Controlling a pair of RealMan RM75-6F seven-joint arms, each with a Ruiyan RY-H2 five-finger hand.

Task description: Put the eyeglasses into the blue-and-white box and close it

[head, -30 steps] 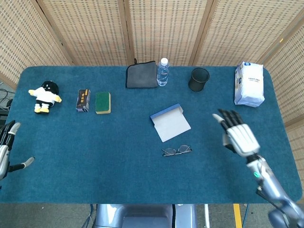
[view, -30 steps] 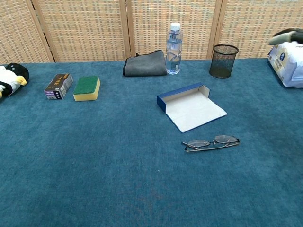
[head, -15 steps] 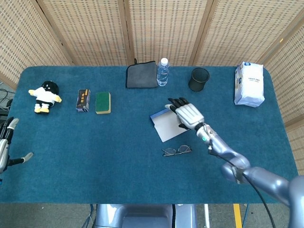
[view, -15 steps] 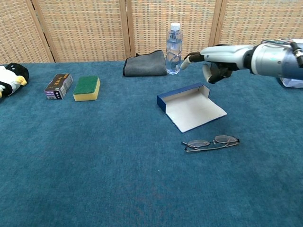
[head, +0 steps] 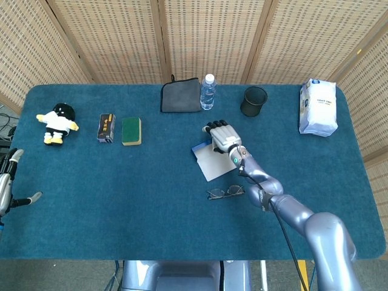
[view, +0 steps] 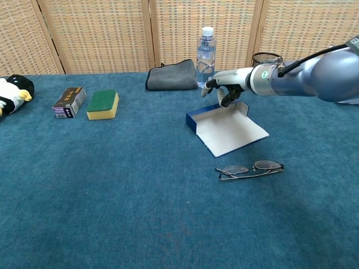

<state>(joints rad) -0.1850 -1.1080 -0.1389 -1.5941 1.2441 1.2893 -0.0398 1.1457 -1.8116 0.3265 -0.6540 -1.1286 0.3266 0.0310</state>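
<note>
The eyeglasses lie flat on the blue table, folded, near the middle. They are just in front of the blue-and-white box, not in it. The box is open, with its white inside facing up and its blue wall at the back.

The right robot hand hangs over the back part of the box. It holds nothing. From the head view you look down on the back of the robot hand, with the fingers pointing away toward the far side of the table. The chest view shows the same right robot hand from the side. There you can see that it is above the blue wall of the box, with the fingers bent a little downward. I cannot tell if it touches the box.

The left robot hand shows only in the head view, at the left edge, off the table. Its fingers are spread and it holds nothing.

Behind the box stand a water bottle, a gray cloth and a black mesh cup. To the left are a green sponge, a small dark box and a toy penguin. A white bag sits at the far right; the chest view hides most of it behind the arm.
</note>
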